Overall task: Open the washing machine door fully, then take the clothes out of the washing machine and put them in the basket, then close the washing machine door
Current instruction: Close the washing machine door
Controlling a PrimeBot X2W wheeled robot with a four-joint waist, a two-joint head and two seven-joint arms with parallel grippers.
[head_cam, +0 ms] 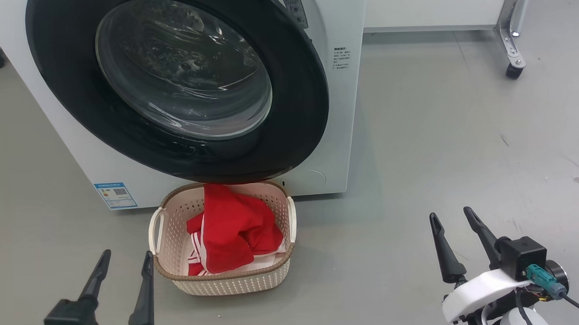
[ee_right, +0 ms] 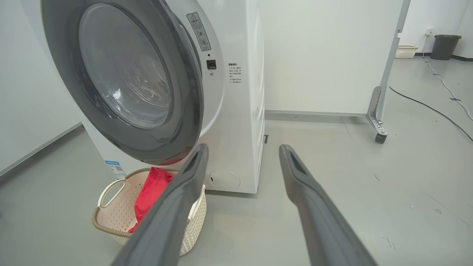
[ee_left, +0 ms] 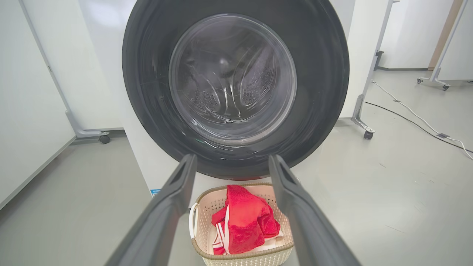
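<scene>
Glossy black door (head_cam: 297,108), perforated plastic basket (head_cam: 226,282)

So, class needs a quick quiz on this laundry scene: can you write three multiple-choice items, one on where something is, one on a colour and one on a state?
1. Where do the clothes lie, relative to the basket?
A beside it; B inside it; C under it

2. The ring of the washing machine door is:
A white; B blue; C black

3. The left gripper and right gripper are:
A both open and empty; B both shut; C one shut on fabric

Answers:
1 B: the red fabric sits within the cream walls.
2 C: the wide glossy frame around the glass is black.
3 A: each pair of fingers stands apart with nothing between.
</scene>
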